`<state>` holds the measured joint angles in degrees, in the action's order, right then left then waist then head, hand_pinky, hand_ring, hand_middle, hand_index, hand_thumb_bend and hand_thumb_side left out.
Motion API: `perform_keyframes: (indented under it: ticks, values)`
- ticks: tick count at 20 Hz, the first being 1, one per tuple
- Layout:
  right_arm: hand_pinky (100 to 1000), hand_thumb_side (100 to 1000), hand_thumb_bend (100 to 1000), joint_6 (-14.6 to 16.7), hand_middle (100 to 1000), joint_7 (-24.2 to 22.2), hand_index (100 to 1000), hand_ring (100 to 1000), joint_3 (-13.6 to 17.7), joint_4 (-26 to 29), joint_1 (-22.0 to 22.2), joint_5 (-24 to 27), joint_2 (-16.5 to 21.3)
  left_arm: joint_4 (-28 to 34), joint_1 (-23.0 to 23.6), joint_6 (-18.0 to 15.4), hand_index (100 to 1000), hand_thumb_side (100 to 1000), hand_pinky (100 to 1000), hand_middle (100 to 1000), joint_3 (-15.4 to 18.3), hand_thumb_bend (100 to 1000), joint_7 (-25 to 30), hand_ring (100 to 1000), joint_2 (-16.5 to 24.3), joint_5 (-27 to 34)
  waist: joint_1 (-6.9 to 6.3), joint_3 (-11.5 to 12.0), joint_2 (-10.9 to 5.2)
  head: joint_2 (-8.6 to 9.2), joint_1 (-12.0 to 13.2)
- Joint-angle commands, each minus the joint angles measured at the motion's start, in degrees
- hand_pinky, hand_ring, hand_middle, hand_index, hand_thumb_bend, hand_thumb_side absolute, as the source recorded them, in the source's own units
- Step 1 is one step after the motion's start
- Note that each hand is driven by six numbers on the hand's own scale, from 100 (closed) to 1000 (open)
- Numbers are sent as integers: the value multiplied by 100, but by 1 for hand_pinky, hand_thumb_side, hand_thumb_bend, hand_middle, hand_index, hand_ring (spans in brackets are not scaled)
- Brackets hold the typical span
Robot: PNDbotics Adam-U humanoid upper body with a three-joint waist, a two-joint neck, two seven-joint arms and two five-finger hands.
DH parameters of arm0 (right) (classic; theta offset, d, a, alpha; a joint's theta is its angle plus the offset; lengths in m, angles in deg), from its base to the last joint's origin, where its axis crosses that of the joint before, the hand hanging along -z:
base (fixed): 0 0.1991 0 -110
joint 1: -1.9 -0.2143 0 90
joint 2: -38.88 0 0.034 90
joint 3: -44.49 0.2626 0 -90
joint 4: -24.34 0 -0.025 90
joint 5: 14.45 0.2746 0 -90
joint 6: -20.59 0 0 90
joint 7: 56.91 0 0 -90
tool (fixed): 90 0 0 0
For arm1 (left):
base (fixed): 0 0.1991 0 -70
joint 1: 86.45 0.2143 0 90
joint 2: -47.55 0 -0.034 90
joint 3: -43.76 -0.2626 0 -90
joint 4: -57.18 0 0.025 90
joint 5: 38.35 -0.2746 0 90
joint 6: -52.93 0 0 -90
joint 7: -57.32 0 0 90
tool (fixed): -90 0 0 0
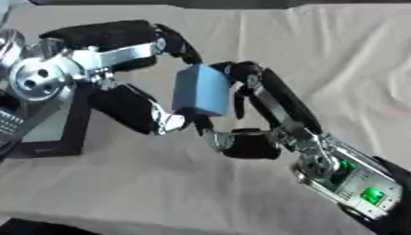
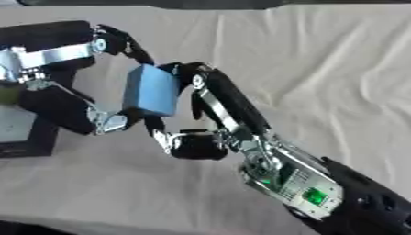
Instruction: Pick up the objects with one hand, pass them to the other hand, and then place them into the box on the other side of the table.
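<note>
Nearest, the right hand (image 1: 265, 124) comes in from the lower right, its wrist showing green lights; its fingers and thumb curl round the right side of a light blue block (image 1: 201, 90). The block is held up above the cloth-covered table (image 1: 337, 55), at the left-centre of the scene, standing nearly upright with its long axis running near to far and leaning a little to the right. Left of it, the left hand (image 1: 120, 73) closes on the same block, a finger over its far top corner and the thumb under its near end. At the left edge sits a dark box (image 1: 56, 133), partly hidden by the left arm. To the right and far side, wrinkled cloth lies open up to the far edge.
</note>
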<state>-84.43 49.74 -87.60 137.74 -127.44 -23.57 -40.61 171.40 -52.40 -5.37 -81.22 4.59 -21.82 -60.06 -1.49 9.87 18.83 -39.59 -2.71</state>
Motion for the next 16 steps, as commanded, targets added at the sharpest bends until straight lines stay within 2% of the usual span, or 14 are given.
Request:
perform_keyframes:
  ticks: [1,5,9,10,13,14,16]
  values:
    - [256,110,100,48,446,-11,547,584,0,119,-101,-38,5,36,-98,172,868,392,916,776,24,268,49,896,40,-51,-1,-3,-83,67,1]
    - [250,100,100,9,443,23,544,581,-8,119,-109,-29,0,36,-103,188,867,397,917,778,-8,271,23,897,21,-50,2,-3,-76,58,2]
    - [244,100,100,3,441,47,542,579,-19,119,-124,-23,-4,36,-117,210,865,342,916,777,-37,265,32,896,1,-73,3,0,-73,61,8]
    - [243,177,100,5,441,53,542,578,-21,119,-125,-26,-6,36,-119,215,863,327,914,775,-46,253,33,894,-3,-87,4,-1,-71,63,11]
    - [240,245,100,-7,440,87,541,578,-28,119,-115,-36,-6,36,-117,252,849,227,905,762,-55,211,-6,886,-12,-119,10,0,-68,67,14]
    - [239,262,100,-16,440,101,541,577,-27,119,-110,-36,-5,36,-117,267,840,153,898,752,-56,199,-37,878,-8,-139,11,1,-68,63,14]
    - [238,269,100,-31,440,125,541,577,-28,119,-108,-25,-3,36,-118,306,829,168,887,738,-51,170,-130,866,-2,-198,11,4,-68,56,13]
